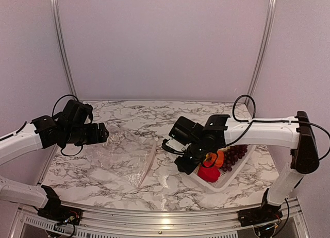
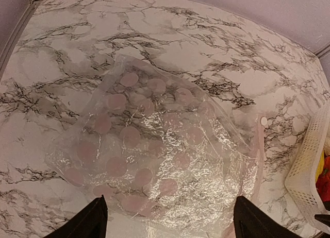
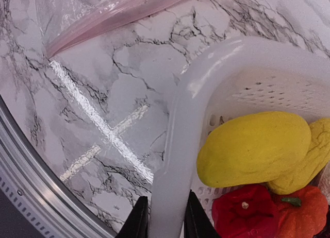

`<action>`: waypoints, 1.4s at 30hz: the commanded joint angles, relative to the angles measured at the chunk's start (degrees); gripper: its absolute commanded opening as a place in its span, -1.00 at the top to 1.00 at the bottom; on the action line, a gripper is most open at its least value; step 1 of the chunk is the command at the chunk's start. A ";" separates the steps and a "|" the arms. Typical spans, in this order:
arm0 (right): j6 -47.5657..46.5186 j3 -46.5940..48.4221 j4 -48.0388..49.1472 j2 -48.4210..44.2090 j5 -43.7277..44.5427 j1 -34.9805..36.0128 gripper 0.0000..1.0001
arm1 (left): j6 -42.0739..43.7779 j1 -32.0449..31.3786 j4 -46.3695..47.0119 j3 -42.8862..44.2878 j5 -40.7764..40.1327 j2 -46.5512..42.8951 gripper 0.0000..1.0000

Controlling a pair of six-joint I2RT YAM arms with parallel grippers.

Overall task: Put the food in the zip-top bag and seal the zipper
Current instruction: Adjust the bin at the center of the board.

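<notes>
The clear, crinkly zip-top bag (image 1: 122,154) lies flat on the marble table, and its zipper (image 1: 148,164) is a pale pinkish strip along the right edge. My left gripper (image 2: 167,217) hovers open above the bag (image 2: 154,145) with nothing between its fingers (image 2: 93,221). The food sits in a white basket (image 1: 233,177): two yellow pieces (image 3: 252,148), a red pepper (image 3: 242,212), an orange piece (image 3: 301,212) and purple grapes (image 1: 235,154). My right gripper (image 3: 166,217) is shut on the basket's left rim (image 3: 175,155), one finger inside the basket and one outside. A bit of cauliflower shows.
The basket (image 2: 307,171) stands to the right of the bag, near the table's front right. The table's metal front edge (image 3: 31,181) runs close below the basket rim. The zipper (image 3: 113,14) lies a short way from the basket.
</notes>
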 commanded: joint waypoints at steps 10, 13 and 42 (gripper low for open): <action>-19.24 -6.13 -2.27 -8.02 -2.18 0.11 0.99 | 0.95 -0.27 3.02 -0.71 5.46 0.41 -0.67; -20.57 -8.84 -3.45 -10.56 4.26 -1.24 0.98 | 2.95 -0.49 3.91 -0.03 6.05 0.23 -0.65; 30.71 10.03 6.59 5.06 13.43 -14.17 -0.62 | 2.94 -1.51 -12.64 10.37 -25.36 0.76 -0.25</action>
